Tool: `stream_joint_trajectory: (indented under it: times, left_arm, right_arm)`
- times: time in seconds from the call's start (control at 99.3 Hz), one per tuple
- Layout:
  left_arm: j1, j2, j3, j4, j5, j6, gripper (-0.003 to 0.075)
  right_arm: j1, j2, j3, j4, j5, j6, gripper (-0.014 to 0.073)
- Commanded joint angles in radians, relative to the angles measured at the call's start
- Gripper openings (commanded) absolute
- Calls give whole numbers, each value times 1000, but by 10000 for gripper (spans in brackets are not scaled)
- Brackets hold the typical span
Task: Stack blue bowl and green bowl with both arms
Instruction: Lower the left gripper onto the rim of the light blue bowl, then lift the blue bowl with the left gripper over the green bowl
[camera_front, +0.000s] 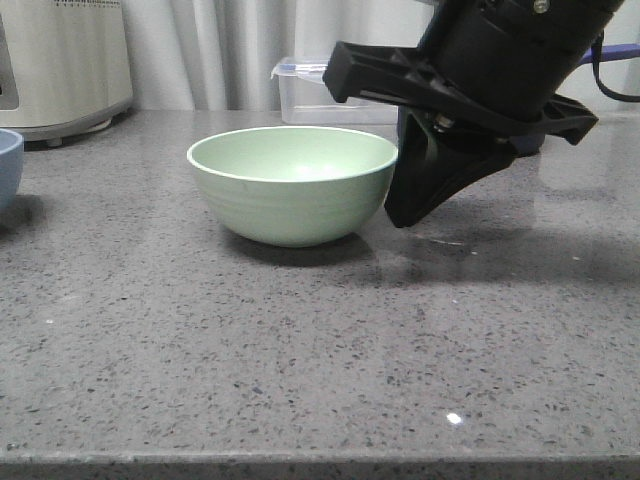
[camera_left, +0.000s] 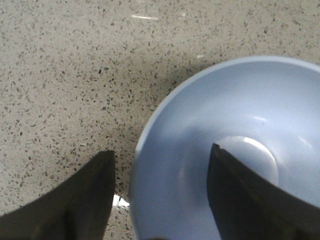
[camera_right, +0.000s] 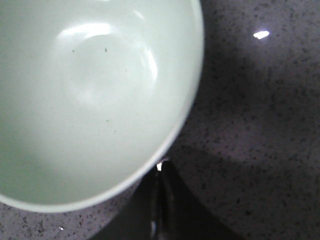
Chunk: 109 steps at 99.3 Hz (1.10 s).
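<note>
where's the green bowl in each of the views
Front view: the green bowl stands upright mid-counter, the right gripper close by its right side.
Left wrist view: not in it; only the blue bowl shows there.
Right wrist view: the green bowl fills most of the picture, seen from above, its rim just beyond the right gripper.
Shared landmark: the grey speckled counter runs through all three.

Speckled grey countertop (camera_front: 300, 340) — pale curtain (camera_front: 230, 50) behind
</note>
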Motion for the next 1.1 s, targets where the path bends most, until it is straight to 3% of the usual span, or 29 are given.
stream_joint_trajectory:
  times: [0.0, 0.393, 0.795, 1.087]
  left_arm:
    - [-1, -23, -35, 8, -43, -14, 333]
    - [-1, -23, -35, 20, -33, -14, -22]
    - [-1, -23, -55, -16, 9, -8, -20]
    - [-58, -23, -224, -119, 96, 68, -20]
  right_arm:
    - [0, -34, -22, 12, -34, -10, -80]
    - [0, -34, -22, 12, -34, -10, -80]
    - [0, -34, -22, 12, -34, -10, -80]
    - [0, -34, -22, 12, -34, -10, -80]
